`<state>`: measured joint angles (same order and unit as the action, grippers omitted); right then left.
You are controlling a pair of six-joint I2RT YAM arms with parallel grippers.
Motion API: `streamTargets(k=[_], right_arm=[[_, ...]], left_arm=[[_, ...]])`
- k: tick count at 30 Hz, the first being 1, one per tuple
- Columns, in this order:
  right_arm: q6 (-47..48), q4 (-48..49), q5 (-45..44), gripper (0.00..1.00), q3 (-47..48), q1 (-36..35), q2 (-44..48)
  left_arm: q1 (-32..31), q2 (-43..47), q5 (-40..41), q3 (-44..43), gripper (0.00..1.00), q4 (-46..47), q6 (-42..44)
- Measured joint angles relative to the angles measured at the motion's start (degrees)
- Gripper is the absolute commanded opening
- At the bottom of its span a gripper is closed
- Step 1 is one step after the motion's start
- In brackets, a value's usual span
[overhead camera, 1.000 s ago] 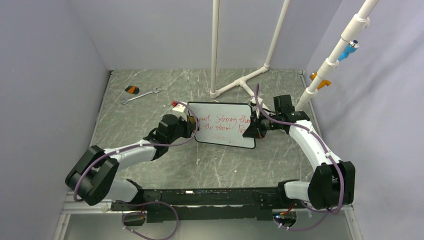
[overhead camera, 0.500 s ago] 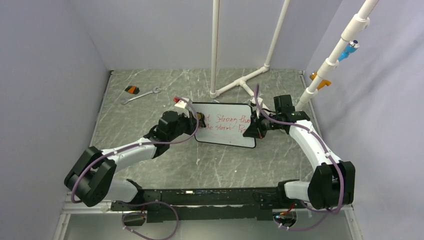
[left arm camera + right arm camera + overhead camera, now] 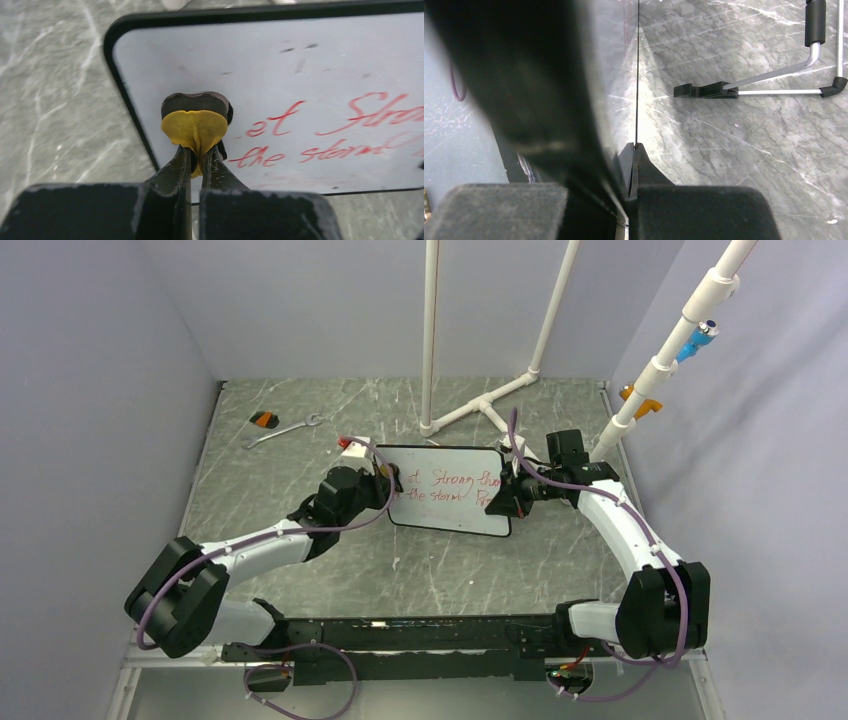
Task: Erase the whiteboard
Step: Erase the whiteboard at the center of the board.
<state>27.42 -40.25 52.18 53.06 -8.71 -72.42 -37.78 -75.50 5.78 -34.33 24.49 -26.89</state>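
The whiteboard (image 3: 455,502) stands tilted at the table's middle, with two lines of red writing (image 3: 462,487). My left gripper (image 3: 388,481) is shut on a yellow and black eraser (image 3: 195,121), pressed on the board's left part (image 3: 300,65), just left of the red words (image 3: 350,115). The board left of and above the eraser is wiped white. My right gripper (image 3: 499,499) is shut on the board's right edge. In the right wrist view its fingertips (image 3: 633,150) pinch the thin frame (image 3: 637,75), seen edge on.
A silver wrench (image 3: 282,430) and a small orange and black object (image 3: 264,420) lie at the far left. A white pipe stand (image 3: 480,405) rises behind the board. The board's wire stand foot (image 3: 704,90) rests on the marble table (image 3: 749,150).
My left gripper has slid the eraser slightly up along the board's left part, over the start of the top line. The right gripper and the board have stayed still.
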Motion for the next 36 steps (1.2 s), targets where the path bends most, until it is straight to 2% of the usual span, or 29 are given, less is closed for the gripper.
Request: streamTargets(k=[7, 13, 19, 28, 32, 36], right_arm=[[-0.31, 0.00, 0.00, 0.00, 0.00, 0.00, -0.02], [-0.48, -0.02, -0.02, 0.00, 0.00, 0.02, -0.02], [-0.48, 0.02, -0.07, 0.00, 0.00, 0.07, -0.02], [-0.42, 0.57, -0.24, 0.00, 0.00, 0.09, -0.02], [-0.48, 0.57, -0.24, 0.00, 0.00, 0.09, -0.02], [-0.44, 0.57, -0.24, 0.00, 0.00, 0.07, -0.02]], left_arm=[[0.57, -0.13, 3.28, 1.31, 0.00, -1.25, 0.57], [1.31, -0.46, -1.86, 0.55, 0.00, -1.53, 3.58], [-2.95, -1.99, -4.44, -3.45, 0.00, -3.23, 4.74], [-5.88, -2.89, 5.03, -9.09, 0.00, -12.09, 3.45], [-4.96, -2.73, 8.68, -9.03, 0.00, -13.86, 3.02], [-3.65, -2.29, 8.81, -8.94, 0.00, -14.69, 3.37]])
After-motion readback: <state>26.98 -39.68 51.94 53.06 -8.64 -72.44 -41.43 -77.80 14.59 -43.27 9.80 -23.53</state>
